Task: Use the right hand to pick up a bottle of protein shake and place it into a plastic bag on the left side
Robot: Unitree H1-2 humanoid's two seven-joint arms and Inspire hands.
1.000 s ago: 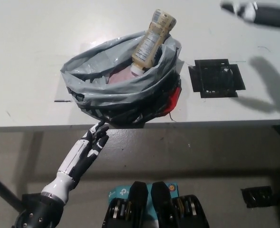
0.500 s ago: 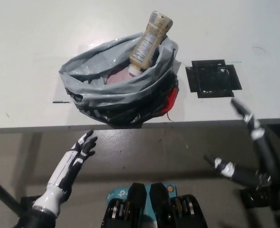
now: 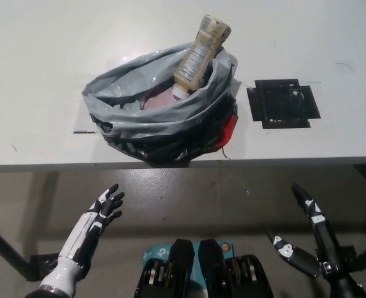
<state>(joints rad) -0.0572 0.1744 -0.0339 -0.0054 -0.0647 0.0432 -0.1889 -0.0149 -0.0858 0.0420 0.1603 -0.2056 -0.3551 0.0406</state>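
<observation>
A beige protein shake bottle [image 3: 200,51] stands cap-down and tilted inside the grey plastic bag [image 3: 152,112], its base sticking out over the bag's far right rim. The bag sits on the white table [image 3: 40,74] near its front edge. My black right hand [image 3: 313,239] hangs open below the table edge at the lower right, holding nothing. My white left hand [image 3: 99,214] is open at the lower left, also below the table edge and apart from the bag.
A black square fixture [image 3: 283,102] lies flat on the table right of the bag. Something red [image 3: 228,129] shows under the bag's right side. The grey floor lies below the table front.
My right hand has come back from over the table's far right and dropped below the front edge. My left hand has drawn back from the bag's front and lowered. The bottle stays in the bag.
</observation>
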